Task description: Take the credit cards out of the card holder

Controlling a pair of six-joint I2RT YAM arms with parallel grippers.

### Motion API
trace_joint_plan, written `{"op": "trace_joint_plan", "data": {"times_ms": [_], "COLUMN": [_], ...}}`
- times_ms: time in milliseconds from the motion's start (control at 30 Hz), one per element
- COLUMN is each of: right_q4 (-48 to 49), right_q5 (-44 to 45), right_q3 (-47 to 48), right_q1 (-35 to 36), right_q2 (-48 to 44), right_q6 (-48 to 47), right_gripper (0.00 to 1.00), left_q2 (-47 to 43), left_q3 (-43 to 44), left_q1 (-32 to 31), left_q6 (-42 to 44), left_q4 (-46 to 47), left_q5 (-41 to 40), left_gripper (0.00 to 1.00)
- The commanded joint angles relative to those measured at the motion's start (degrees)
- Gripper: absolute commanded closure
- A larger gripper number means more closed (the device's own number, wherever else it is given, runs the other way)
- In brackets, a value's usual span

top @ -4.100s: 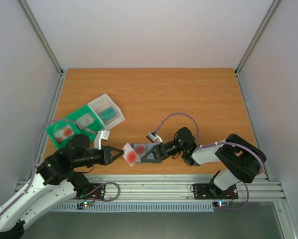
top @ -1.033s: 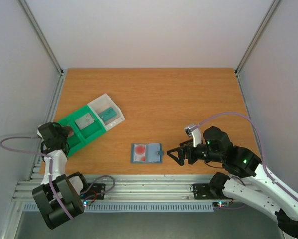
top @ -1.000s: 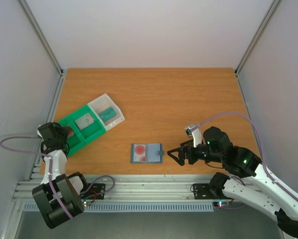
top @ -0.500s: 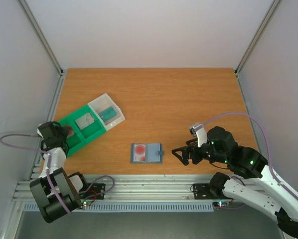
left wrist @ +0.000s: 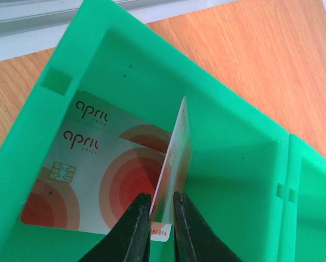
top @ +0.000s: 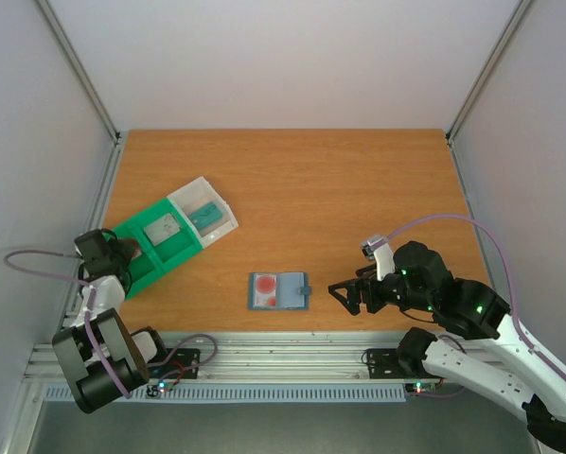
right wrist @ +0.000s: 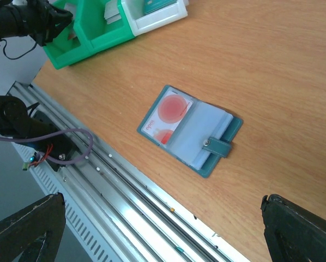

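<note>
The wooden counter point(top: 359, 189) fills the middle of the overhead frame, with both arms working along its lower edge. At the left of the frame sits the green tray point(top: 172, 250), a clear box point(top: 203, 210) at its upper end. The slate-blue card holder point(top: 293, 290) lies low in the centre, folded open and flat, its long axis running left to right and its tab clasp point(right wrist: 217, 146) at the end nearest the right arm.

Over the tray's lower compartment, the left fingers point(left wrist: 131, 232) are slightly open around an upright card point(left wrist: 176, 147), on edge just above two cards point(left wrist: 86, 169) lying face up on the tray floor.

The right fingers point(right wrist: 29, 229) are spread wide and grasp nothing. In the overhead view they hover near the holder's clasp end, not touching it.

One card point(right wrist: 171, 112) with a big red round mark shows in the holder's far leaf, the one away from the right arm. It lies to the left of the right fingers, roughly in line with them. The right arm is by far the nearer and looks best placed for it, though it would have to reach across the clasp and the near leaf.
</note>
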Motion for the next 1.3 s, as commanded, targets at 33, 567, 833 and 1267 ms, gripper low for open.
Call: {"op": "trace_joint_plan", "data": {"times_ms": [33,567,833,1267], "right_q4": [-0.93,-0.4,-0.27,-0.38], "right_q5": [0.57,0.55,-0.14,0.0], "right_q3": [1.04,2.93,3.77,4.58], "right_q1": [0.38,0.38,0.38,0.38], "right_q2": [-0.34,2.29,3.81,4.49], "right_q6": [0.94,-1.12,-1.2,-0.16], "right_gripper": [0.01,0.02,0.01,0.02], "left_q2": [-0.3,0.11,1.64,-0.55], "left_q3": [2.72,6.02,8.05,12.43], "left_q1": [0.04,0.04,0.06,0.05], "left_q6": [1.92,2.2,1.97,1.89], "left_q4": [-1.12,-4.36,-5.85,-12.92], "left_q5": [-0.24,-4.14,-4.33,-5.94], "left_gripper": [0.83,0.63,0.54,0.38]}}
